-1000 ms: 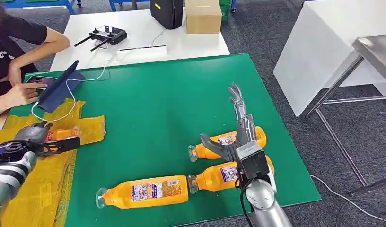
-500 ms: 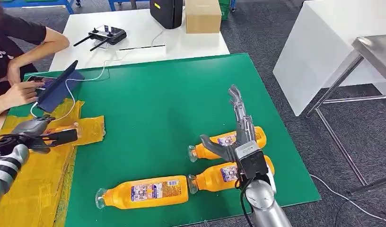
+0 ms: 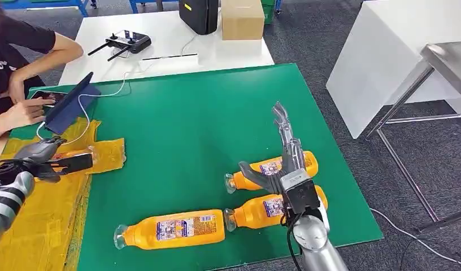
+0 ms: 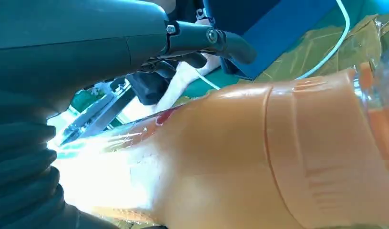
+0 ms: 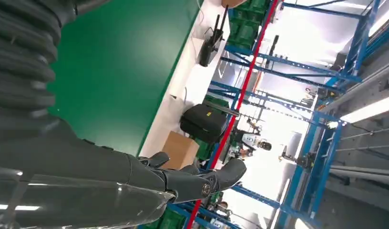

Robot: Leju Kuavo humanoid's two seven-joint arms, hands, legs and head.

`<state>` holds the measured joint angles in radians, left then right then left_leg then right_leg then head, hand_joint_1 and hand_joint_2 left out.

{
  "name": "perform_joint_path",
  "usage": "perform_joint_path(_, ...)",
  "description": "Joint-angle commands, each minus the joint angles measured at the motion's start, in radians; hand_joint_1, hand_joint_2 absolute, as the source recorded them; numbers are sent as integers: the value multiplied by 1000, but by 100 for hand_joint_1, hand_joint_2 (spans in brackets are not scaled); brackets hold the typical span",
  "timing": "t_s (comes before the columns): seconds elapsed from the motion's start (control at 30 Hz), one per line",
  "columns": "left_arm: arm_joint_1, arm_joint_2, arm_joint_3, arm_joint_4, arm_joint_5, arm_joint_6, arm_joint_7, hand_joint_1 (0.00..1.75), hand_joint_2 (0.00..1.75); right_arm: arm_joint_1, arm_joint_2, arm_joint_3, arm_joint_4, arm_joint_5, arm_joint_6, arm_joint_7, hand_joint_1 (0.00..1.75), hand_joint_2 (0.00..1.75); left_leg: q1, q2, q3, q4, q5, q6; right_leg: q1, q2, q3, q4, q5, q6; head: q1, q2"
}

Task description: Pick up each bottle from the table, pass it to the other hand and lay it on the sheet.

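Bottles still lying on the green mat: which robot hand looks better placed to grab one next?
The right robot hand: it hovers open over the far bottle. The left robot hand is at the yellow sheet, busy with another bottle.

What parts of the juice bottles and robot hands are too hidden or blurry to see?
- Bottle on the yellow sheet: in the head view the left hand covers most of it.
- Farthest bottle on the green mat: its middle is hidden behind the right hand.
- Bottle labels: print too small.
- Left wrist view: glare washes out the bottle's far end.
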<state>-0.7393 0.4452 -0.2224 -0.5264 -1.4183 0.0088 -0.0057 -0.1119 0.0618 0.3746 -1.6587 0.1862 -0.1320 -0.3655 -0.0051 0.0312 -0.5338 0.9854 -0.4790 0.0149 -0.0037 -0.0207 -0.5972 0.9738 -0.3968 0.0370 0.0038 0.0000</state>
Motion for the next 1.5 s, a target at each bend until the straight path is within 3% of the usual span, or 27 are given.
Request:
perform_joint_path(0.03,-47,7,-33,1,25,11,-7,0,175,-15,-13,-19,49,4,-1,-2,0,175,1,-2,0,0,0,-1,1,0,1,-1,0,0,0,0)
perform_joint_path(0.37,-40,-10,-43,-156,74,29,79,0,175,18,-8,-28,39,32,18,-3,0,175,2,-5,1,0,0,-1,1,-2,3,-1,-1,0,0,0)
perform_joint_path(0.4,-45,-13,-43,-161,79,25,81,0,0,21,-8,-29,39,34,22,-4,0,175,2,-6,2,1,-1,-1,2,-2,4,-1,-1,0,0,0)
perform_joint_path(0.43,149,-135,215,-446,456,11,-296,0,0,6,-83,11,31,216,-9,53,0,175,3,-8,2,2,-1,-2,3,-2,5,-1,-2,-1,0,0)
perform_joint_path(0.5,395,-162,194,-826,714,-20,-189,0,0,16,-112,-30,8,211,9,46,0,175,-1,-7,5,-4,1,0,-1,-4,7,-5,-1,1,0,0)
perform_joint_path(0.57,418,-154,184,-855,723,-17,-173,0,0,18,-114,-39,5,209,17,44,0,175,-2,-1,3,-3,0,0,-2,1,3,-3,0,1,-2,0)
perform_joint_path(0.67,399,-134,178,-831,741,-18,-169,0,0,19,-103,-42,6,213,24,43,0,175,-1,-6,2,1,-2,1,-2,-2,4,-2,-2,1,5,0)
perform_joint_path(0.73,410,-142,203,-844,829,-20,-231,0,0,18,-113,-44,2,219,20,44,0,175,-2,5,0,0,-2,0,-3,6,0,-1,0,1,3,0)
perform_joint_path(0.77,432,-144,216,-876,868,-29,-249,0,175,18,-117,-49,-1,221,18,45,0,175,-1,6,3,0,-4,0,-3,7,3,-1,-1,0,3,0)
perform_joint_path(0.97,530,-170,298,-1028,1106,-129,-296,0,175,19,-130,-75,-2,244,8,55,0,175,-1,4,2,0,-3,-1,-2,6,1,-2,-1,0,3,0)
perform_joint_path(1.2,577,-207,311,-1053,1165,-158,-320,0,175,-1,-169,-96,10,379,-28,104,0,175,-1,2,2,-1,-2,0,-2,4,2,-2,0,1,3,0)
perform_joint_path(1.5,580,-211,308,-1053,1163,-158,-318,0,175,-3,-171,-100,10,378,-29,104,0,175,0,0,2,0,-3,-1,-1,4,2,-2,-1,0,3,0)
